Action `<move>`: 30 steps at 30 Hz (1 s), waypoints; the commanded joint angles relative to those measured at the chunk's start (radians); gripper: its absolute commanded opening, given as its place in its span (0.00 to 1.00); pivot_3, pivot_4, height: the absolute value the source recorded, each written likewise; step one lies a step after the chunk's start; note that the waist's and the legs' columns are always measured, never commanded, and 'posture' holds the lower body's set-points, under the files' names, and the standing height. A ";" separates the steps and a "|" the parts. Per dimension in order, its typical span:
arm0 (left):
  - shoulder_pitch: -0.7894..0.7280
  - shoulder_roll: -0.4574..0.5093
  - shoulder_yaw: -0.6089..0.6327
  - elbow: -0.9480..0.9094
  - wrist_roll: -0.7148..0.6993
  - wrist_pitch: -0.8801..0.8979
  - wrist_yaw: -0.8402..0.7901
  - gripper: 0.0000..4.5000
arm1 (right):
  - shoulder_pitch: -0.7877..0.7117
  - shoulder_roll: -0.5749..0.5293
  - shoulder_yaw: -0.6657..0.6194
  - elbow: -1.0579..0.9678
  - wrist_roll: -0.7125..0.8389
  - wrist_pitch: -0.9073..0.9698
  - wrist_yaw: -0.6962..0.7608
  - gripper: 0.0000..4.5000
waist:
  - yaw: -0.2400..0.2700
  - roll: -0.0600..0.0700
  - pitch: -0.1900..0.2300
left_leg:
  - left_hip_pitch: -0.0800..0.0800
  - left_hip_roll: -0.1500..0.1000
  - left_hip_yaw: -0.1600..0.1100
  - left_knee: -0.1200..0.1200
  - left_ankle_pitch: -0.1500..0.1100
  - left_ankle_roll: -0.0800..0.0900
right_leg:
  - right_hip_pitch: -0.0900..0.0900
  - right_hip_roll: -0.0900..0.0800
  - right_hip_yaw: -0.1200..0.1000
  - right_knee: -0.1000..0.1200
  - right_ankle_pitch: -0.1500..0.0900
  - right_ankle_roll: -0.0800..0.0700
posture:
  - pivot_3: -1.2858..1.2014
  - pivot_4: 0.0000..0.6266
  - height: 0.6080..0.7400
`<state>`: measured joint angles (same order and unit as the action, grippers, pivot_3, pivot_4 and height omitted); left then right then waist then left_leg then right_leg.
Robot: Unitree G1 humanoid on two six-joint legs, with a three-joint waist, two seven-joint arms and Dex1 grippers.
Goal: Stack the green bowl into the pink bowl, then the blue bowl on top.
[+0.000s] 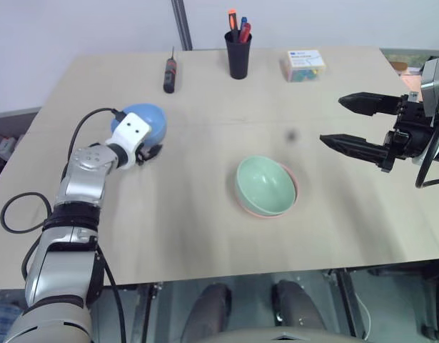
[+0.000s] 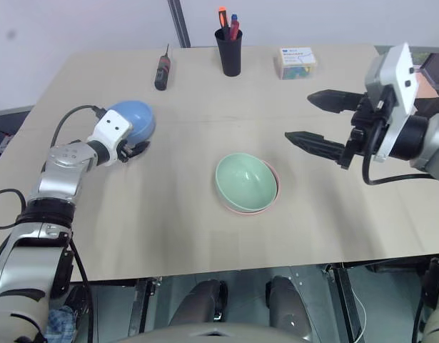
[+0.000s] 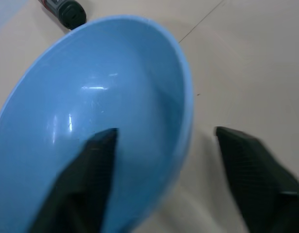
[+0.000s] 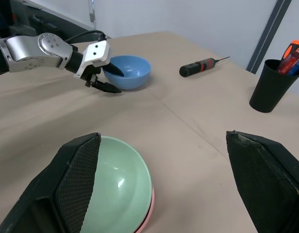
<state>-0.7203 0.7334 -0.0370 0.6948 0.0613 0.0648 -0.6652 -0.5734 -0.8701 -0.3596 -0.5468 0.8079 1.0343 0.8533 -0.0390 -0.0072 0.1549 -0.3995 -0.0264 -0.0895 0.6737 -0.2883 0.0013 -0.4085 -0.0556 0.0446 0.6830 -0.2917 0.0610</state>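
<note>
Toward the left edge of the table [image 1: 205,243], the left gripper [image 4: 108,80] straddles the near rim of the blue bowl [image 1: 149,120], one finger inside and one outside, the jaws partly apart and not visibly clamped on the rim. Near the table's middle the green bowl [image 1: 265,184] sits nested in the pink bowl [image 1: 293,191], whose rim shows around it. Over the right edge the right gripper [image 1: 358,123] hangs above the surface, its fingers spread wide and holding nothing.
</note>
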 commanded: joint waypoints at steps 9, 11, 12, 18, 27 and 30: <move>-0.063 0.016 0.004 0.110 0.029 -0.109 -0.015 0.02 | 0.044 -0.071 -0.028 -0.009 0.058 -0.089 0.023 0.97 | -0.001 0.000 0.000 | 0.000 0.000 0.000 0.003 0.000 0.000 | 0.000 0.000 0.000 0.003 0.000 0.000 | 0.52 0.24 1.00; -0.072 0.010 0.003 0.110 0.026 -0.119 -0.026 0.02 | 0.047 -0.078 -0.029 -0.005 0.066 -0.096 0.023 0.97 | -0.001 0.000 0.000 | 0.000 0.000 0.000 0.004 0.000 0.001 | 0.000 0.000 0.000 0.004 0.000 0.000 | 0.52 0.24 1.00; -0.076 0.004 0.001 0.103 0.021 -0.123 -0.041 0.02 | 0.051 -0.081 -0.030 -0.003 0.069 -0.099 0.025 0.97 | 0.000 0.000 0.000 | 0.000 0.000 0.000 0.005 -0.001 0.001 | 0.000 0.000 0.000 0.005 0.000 0.000 | 0.52 0.24 1.00; -0.069 -0.087 -0.046 -0.110 -0.050 -0.117 -0.224 0.02 | 0.096 -0.091 -0.046 0.014 0.096 -0.125 0.052 0.97 | 0.014 -0.002 0.001 | -0.002 -0.001 -0.001 0.011 -0.002 0.003 | 0.000 0.000 0.000 0.009 0.000 0.000 | 0.52 0.24 1.00; -0.083 -0.281 -0.178 -0.464 -0.090 0.061 -0.321 0.02 | 0.355 -0.068 -0.159 0.059 0.098 -0.237 0.162 0.97 | 0.026 -0.003 0.002 | -0.002 -0.001 0.000 0.013 -0.002 0.004 | 0.000 0.000 0.000 0.012 0.000 0.000 | 0.52 0.24 1.00; -0.117 -0.338 -0.222 -0.538 -0.106 0.097 -0.360 0.02 | 0.433 -0.072 -0.207 0.058 0.131 -0.241 0.200 0.97 | 0.025 -0.004 0.002 | -0.001 -0.001 0.000 0.014 -0.002 0.004 | 0.001 0.001 0.001 0.012 0.000 0.000 | 0.52 0.24 1.00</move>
<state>-0.7908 0.4069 -0.2488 0.2419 -0.0150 0.1481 -1.0034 -0.1548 -0.9329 -0.4950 -0.4724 0.9057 0.8167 1.0245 -0.0136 -0.0108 0.1568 -0.4004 -0.0276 -0.0893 0.6874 -0.2903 0.0052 -0.4078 -0.0545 0.0455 0.6954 -0.2917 0.0612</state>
